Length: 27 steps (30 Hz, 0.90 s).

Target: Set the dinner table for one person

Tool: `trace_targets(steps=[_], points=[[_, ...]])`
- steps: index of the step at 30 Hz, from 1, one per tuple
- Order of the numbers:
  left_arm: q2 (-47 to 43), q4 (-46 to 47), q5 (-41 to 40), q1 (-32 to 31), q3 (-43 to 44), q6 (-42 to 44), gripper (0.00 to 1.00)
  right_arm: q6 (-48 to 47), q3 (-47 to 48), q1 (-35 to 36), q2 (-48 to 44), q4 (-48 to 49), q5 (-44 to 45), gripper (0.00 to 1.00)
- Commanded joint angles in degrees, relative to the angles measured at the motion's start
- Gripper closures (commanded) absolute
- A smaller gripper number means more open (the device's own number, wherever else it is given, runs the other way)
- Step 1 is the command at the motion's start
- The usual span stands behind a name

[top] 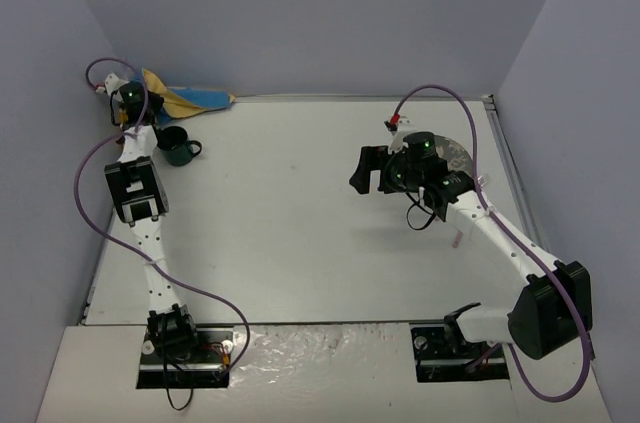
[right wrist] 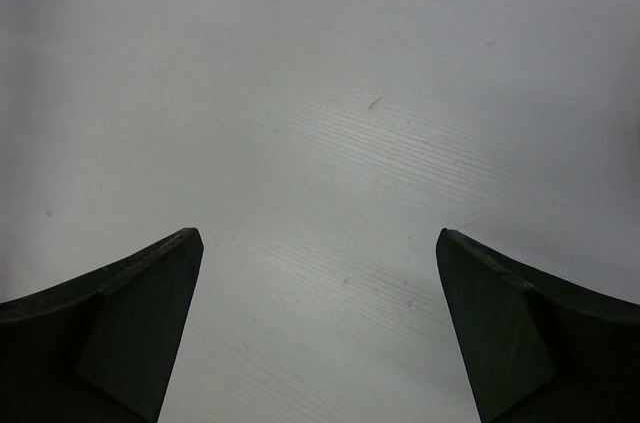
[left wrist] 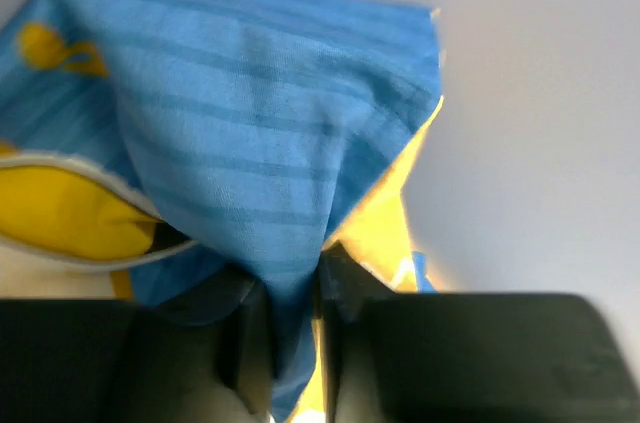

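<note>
While the dinner table (top: 300, 233) fills most of the top view as a wide white sheet, nearly all of it bare, your work is bunched in its upper left corner, where the blue-and-yellow placemat (top: 195, 100) lies crumpled against the back wall. Your left gripper (left wrist: 295, 343) is pinched together on a fold of that cloth. The wrist view shows a large bunch of fabric gathered between the fingers, so the grip looks full. I judge that a quick pull could drag the mat out in a bunch rather than flat. The dark green mug (top: 178, 146) stands just below the cloth in the top view, close beside the left arm, and a trailing corner or the forearm could catch it and tip it as you draw toward the centre. Over at centre right, your right gripper (right wrist: 318, 243) hangs with its fingers spread wide over bare tabletop, holding nothing. What seems to be a plate (top: 460, 151) sits half hidden behind that arm; swing wide and the elbow or cable could nudge it.
</note>
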Motion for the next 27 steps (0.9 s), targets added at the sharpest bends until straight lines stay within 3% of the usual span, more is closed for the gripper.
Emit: trace_targets(steps=[1, 13, 27], points=[[-2.4, 15.4, 3.5, 1.1, 1.1, -2.8, 0.97, 0.1, 1.0, 0.4, 0.0, 3.1, -0.8, 0.0], [-6.8, 26.1, 10.3, 0.4, 7.4, -12.7, 1.0, -2.7, 3.9, 0.4, 0.4, 3.0, -2.4, 0.0], [-19.6, 34.1, 18.4, -8.4, -0.9, -20.1, 1.0, -6.1, 2.4, 0.4, -8.2, 2.3, -3.5, 0.0]])
